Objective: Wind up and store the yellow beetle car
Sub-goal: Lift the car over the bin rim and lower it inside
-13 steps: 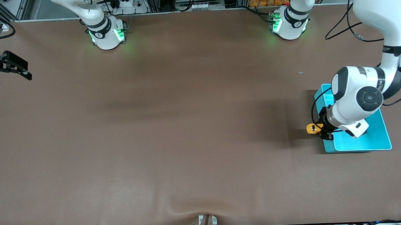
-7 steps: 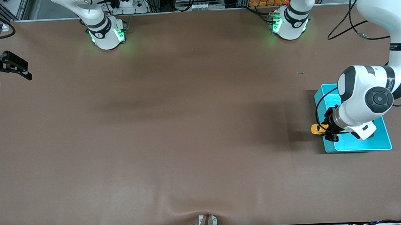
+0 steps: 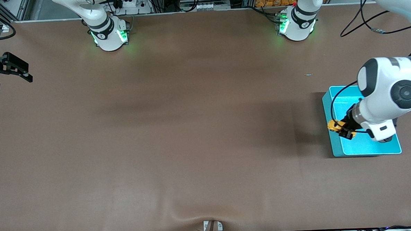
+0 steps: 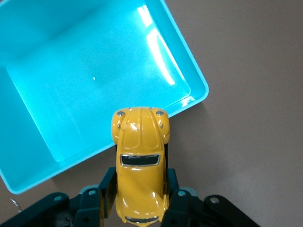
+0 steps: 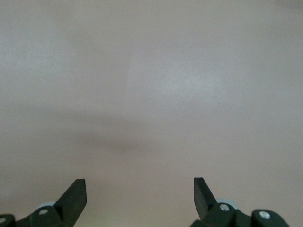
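Note:
The yellow beetle car hangs in the air with my left gripper shut on its sides. In the left wrist view the car sits between the dark fingers, with its nose over the rim of the turquoise bin. In the front view it is over the bin's wall on the side toward the right arm's end. The bin's floor is bare. My right gripper waits at the right arm's end of the table, open, with nothing between its fingers.
The two arm bases glow green at the table's back edge. A tiny pale scrap lies on the brown mat between the left base and the bin. A small bracket sits at the mat's front edge.
My left gripper has carried the car sideways, from over the mat beside the bin to over the bin's wall. The right arm has not moved.

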Controlling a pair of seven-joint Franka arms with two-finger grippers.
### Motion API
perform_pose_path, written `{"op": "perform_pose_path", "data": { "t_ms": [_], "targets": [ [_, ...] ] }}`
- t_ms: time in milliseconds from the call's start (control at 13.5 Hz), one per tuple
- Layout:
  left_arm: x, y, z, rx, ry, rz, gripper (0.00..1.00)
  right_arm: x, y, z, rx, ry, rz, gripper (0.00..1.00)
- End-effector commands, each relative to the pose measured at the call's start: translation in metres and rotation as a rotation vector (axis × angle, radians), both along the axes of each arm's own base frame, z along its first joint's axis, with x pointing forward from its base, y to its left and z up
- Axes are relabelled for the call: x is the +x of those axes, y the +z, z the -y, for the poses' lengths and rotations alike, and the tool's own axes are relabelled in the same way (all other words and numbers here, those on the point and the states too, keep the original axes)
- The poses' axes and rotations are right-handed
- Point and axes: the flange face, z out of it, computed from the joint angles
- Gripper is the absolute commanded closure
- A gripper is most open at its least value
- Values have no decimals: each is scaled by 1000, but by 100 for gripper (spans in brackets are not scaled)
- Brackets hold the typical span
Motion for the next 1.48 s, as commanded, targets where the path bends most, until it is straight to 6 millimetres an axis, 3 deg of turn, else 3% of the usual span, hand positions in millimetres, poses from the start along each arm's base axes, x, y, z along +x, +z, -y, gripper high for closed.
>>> {"op": "perform_pose_path", "data": {
  "t_ms": [0, 593, 816, 1187, 1409],
  "targets": [
    [-9, 12, -26, -34, -148, -29, 100, -1, 2, 2, -13, -17, -3, 0],
    [-15, 10, -64, -73, -616, -78, 100, -1, 1, 2, -14, -18, -3, 0],
    [-19, 8, -94, -86, -764, -88, 100, -1, 1, 2, -14, -18, -3, 0],
    [-20, -9, -132, -125, -1015, -57, 100, -1, 2, 2, -14, -18, 0, 0],
    [-26, -29, -140, -111, -1071, -35, 100, -1, 2, 2, -14, -18, 0, 0]
  ]
}}
